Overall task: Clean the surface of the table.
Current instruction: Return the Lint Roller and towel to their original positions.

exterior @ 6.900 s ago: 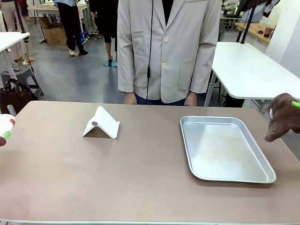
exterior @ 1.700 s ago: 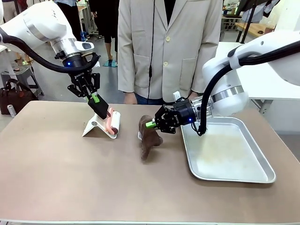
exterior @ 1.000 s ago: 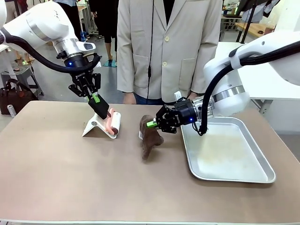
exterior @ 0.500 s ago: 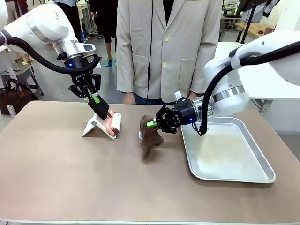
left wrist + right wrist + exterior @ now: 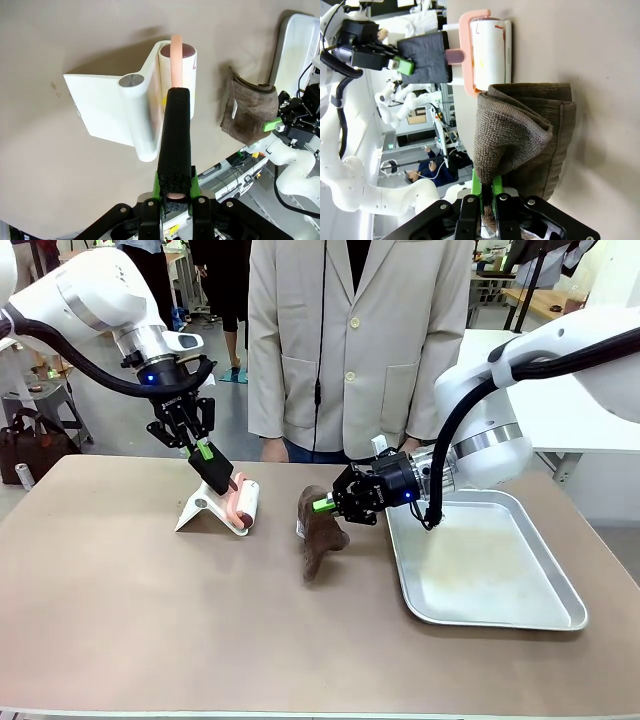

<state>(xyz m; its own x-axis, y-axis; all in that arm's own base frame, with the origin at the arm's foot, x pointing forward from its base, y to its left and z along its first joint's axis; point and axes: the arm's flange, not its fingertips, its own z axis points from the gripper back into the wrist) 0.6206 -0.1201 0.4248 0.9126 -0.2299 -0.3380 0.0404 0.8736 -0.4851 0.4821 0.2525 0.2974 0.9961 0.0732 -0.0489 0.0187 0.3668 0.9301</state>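
Note:
My left gripper [image 5: 205, 453] is shut on the black foam handle [image 5: 175, 125] of a lint roller [image 5: 241, 504]. The roller has a pink frame and a white roll, and the roll rests against the right side of a white folded stand [image 5: 204, 510] on the brownish table [image 5: 150, 620]. My right gripper [image 5: 324, 505] is shut on a brown cloth [image 5: 318, 538] that hangs down to the tabletop near the middle. The right wrist view has the cloth [image 5: 520, 140] bunched above my fingers, with the roller [image 5: 487, 55] just beyond it. A person in a beige jacket [image 5: 350, 340] stands at the far edge.
A shallow silver tray [image 5: 560, 615] lies on the table's right half, just right of the cloth. White-topped tables stand behind at the right [image 5: 530, 380]. A dark bag [image 5: 30, 445] sits on the floor at the far left. The strip along the near edge of the table is bare.
Since the earliest frame both arms have come in over the table, bringing the roller to the stand and the cloth to the middle. Over the last second nothing has visibly moved.

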